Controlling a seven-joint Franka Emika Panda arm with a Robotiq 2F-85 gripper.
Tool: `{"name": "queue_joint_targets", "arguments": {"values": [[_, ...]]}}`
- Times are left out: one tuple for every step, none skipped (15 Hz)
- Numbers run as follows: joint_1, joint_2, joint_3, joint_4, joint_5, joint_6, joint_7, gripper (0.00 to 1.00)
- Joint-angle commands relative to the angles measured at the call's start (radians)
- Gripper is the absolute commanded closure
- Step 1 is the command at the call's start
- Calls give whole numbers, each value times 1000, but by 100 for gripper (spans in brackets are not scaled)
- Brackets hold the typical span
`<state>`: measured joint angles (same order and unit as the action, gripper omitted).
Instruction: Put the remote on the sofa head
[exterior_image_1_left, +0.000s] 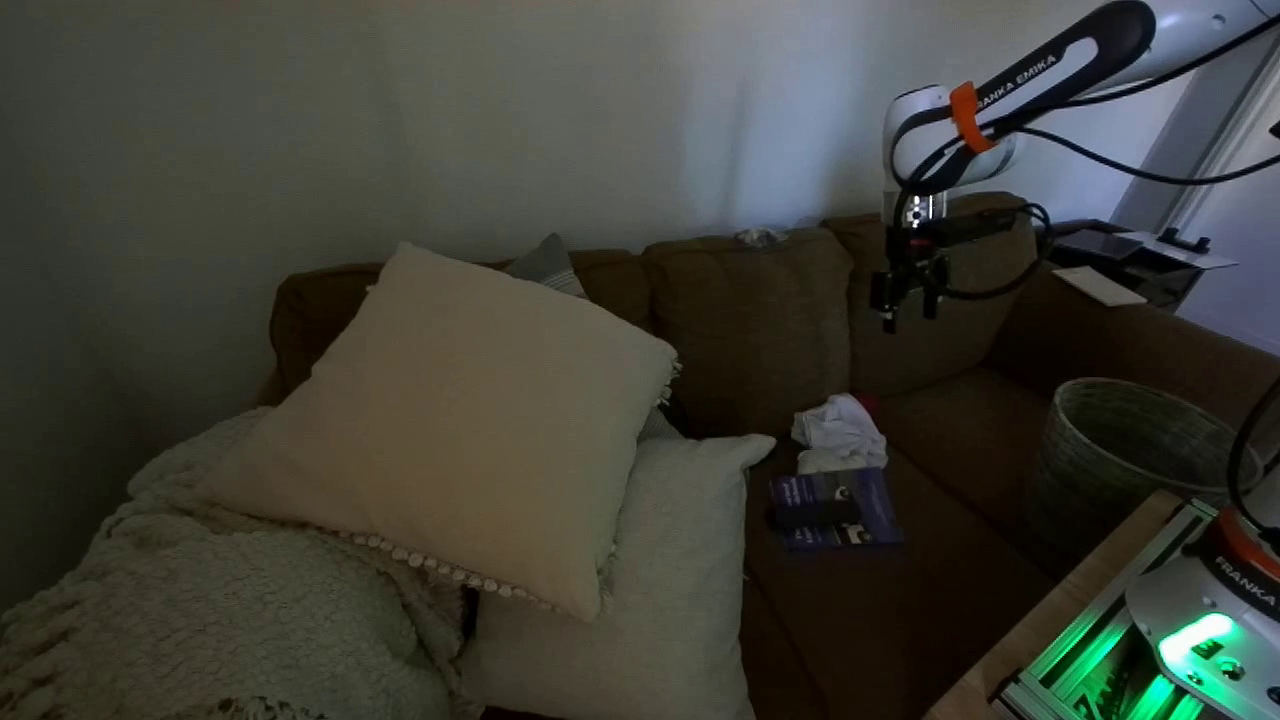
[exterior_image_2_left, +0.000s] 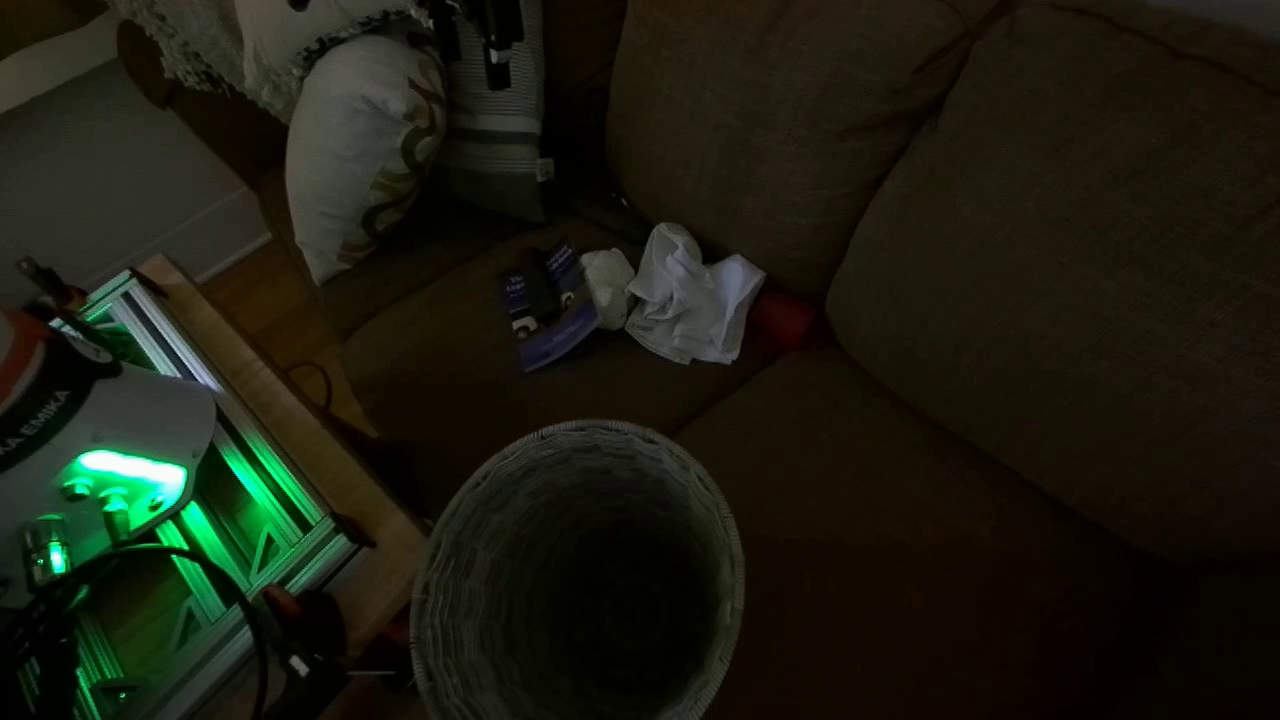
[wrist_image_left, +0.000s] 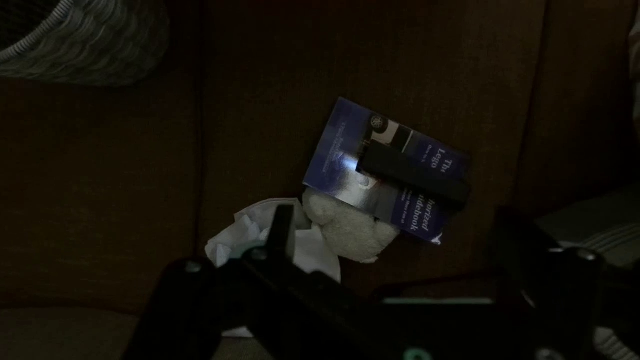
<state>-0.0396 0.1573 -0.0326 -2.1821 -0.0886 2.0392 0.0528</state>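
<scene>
One gripper (exterior_image_1_left: 910, 312) hangs above a brown fabric sofa (exterior_image_1_left: 850, 620), its two fingers spread wide and well apart from the one dark remote (wrist_image_left: 414, 175), which lies flat on one blue booklet (wrist_image_left: 335, 155), stretched from 10 to 4 o'clock in the wrist view. At the booklet's 7 o'clock edge sits one pale lump (wrist_image_left: 347, 230), with one white cloth (wrist_image_left: 315, 252) just beside it; in an exterior view, one red object (exterior_image_2_left: 785, 320), too dim to name, shows at the cloth's 3 o'clock side.

Around the remote, as seen in an exterior view, two cream pillows (exterior_image_1_left: 480, 430) and one grey pillow (exterior_image_1_left: 545, 265) crowd the stretch from 8 to 10 o'clock, hiding part of the backrest (exterior_image_1_left: 740, 340), with a fleecy blanket (exterior_image_1_left: 250, 600) farther out at 9. One woven basket (exterior_image_1_left: 1065, 480) stands near 3 o'clock; the robot base (exterior_image_1_left: 1180, 590), glowing green, sits between 3 and 4 on a metal frame (exterior_image_1_left: 1085, 622).

The sofa head (exterior_image_1_left: 700, 250) runs along 12 o'clock, one crumpled greyish item (exterior_image_1_left: 762, 237) resting on it. Behind rises a pale wall (exterior_image_1_left: 600, 120) in a dimly lit room.
</scene>
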Motion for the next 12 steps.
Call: {"name": "queue_joint_targets", "arguments": {"values": [[33,13,15,-67,-104,55,-45,0],[42,25,23,-106,-133,90,-50,0],[55,42,30,-141,-166,122,-52,0],[67,64,37,-178,-199,164,-51,0],[80,91,44,-205,-232,199,-50,0],[92,118,48,-241,-265,244,-50,0],[109,157,46,-255,-316,279,-37,0],[121,193,42,-280,-362,332,-40,0],[135,233,33,-285,-415,372,-42,0],[151,289,15,-279,-481,414,-32,0],[171,326,-6,-269,-543,431,-19,0],[184,386,-23,-237,-587,457,-13,0]]}}
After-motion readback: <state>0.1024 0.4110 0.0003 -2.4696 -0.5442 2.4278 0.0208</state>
